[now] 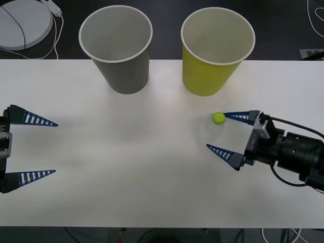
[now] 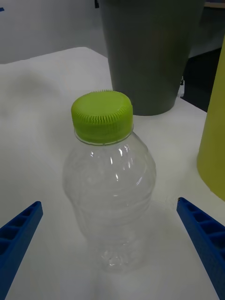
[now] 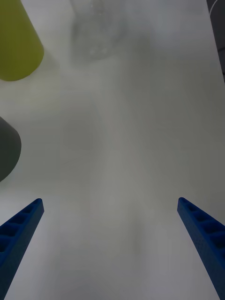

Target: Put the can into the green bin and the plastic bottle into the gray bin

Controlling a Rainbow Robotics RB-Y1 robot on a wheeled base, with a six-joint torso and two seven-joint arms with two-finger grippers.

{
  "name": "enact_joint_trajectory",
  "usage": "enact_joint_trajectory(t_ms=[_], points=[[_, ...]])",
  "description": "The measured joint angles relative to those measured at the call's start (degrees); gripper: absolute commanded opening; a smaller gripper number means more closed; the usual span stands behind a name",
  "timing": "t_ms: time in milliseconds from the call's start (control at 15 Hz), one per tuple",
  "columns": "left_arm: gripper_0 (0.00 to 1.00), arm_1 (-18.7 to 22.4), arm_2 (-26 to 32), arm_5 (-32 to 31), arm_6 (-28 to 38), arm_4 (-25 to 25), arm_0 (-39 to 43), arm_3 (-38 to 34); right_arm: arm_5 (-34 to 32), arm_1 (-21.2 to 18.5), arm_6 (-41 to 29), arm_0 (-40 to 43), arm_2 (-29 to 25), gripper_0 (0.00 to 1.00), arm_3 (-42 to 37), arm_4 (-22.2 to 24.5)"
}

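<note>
Right claw point(image 1: 218, 133) spread wide around upright plastic bottle point(image 2: 108, 187) on tabletop point(image 1: 126, 152); left claw point(image 1: 55, 148) wide, parked. I judge bottle empty, light, crushable: grip mid-body, gently.

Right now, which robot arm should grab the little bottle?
Right. The right gripper is open with the plastic bottle standing upright just ahead, between its fingertips. The left gripper is open too, but sits far across the table.
</note>
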Motion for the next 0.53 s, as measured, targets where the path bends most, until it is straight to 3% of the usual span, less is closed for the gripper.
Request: enact_joint_trajectory(t_ms=[533], points=[[1.0,0.0,0.0,0.0,0.0,0.0,0.0,0.0,4.54,1.96,0.19,-3.01,4.34,1.0,0.09,0.01]])
